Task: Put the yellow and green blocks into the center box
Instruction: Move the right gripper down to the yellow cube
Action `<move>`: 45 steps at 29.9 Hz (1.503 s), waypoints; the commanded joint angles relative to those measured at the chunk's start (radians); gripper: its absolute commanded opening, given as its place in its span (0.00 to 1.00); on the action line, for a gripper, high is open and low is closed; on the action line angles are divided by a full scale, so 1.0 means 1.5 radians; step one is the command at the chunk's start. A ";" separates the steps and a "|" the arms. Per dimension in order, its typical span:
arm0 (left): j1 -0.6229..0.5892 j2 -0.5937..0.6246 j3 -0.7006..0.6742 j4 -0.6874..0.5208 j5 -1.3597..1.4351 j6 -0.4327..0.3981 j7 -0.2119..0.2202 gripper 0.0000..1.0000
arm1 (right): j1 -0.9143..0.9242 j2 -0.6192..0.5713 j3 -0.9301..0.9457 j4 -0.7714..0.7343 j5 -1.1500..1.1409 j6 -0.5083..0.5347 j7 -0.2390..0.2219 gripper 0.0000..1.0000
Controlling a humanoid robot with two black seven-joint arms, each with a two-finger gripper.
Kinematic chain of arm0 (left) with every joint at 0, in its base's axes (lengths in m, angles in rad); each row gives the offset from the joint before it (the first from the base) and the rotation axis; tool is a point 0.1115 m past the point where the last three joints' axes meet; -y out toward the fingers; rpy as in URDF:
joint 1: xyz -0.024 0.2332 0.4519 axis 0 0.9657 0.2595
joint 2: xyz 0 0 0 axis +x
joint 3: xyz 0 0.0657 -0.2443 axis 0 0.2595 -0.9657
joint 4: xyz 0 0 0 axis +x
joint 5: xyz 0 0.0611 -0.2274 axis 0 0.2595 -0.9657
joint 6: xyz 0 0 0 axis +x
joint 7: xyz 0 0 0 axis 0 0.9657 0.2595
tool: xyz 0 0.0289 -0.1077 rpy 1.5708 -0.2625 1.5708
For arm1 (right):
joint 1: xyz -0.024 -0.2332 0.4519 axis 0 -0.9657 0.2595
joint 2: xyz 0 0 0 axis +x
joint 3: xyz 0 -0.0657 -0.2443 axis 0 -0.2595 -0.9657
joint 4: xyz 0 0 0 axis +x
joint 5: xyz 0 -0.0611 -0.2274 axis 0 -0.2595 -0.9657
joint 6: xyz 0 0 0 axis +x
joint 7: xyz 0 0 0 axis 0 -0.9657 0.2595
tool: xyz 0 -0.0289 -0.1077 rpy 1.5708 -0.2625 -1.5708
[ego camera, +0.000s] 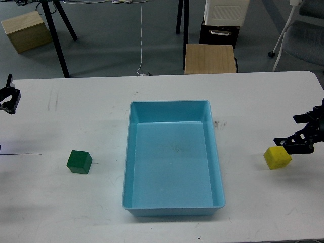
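A green block (79,162) sits on the white table (61,212), left of the blue box (172,158). A yellow block (277,157) sits to the right of the box. The box stands in the middle and holds nothing. My right gripper (296,132) comes in from the right edge, open, its fingers just above and to the right of the yellow block, one finger close to its top edge. My left gripper (7,96) shows only at the far left edge, well away from the green block; I cannot tell its jaws.
Beyond the table's far edge stand a wooden stool (210,58), a black and white case (223,20), tripod legs (55,35) and a wooden box (25,30). A chair (304,35) stands at the back right.
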 commanded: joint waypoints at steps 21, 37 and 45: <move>0.005 -0.004 -0.001 -0.001 0.000 0.000 0.000 1.00 | 0.030 -0.070 -0.087 -0.007 -0.012 -0.003 0.038 1.00; 0.009 -0.006 0.000 0.000 0.001 0.000 0.000 1.00 | 0.014 -0.004 -0.087 -0.054 -0.009 -0.003 0.038 1.00; 0.009 -0.008 0.000 0.001 0.006 0.000 0.000 1.00 | 0.008 0.039 -0.085 -0.111 -0.007 -0.010 0.038 1.00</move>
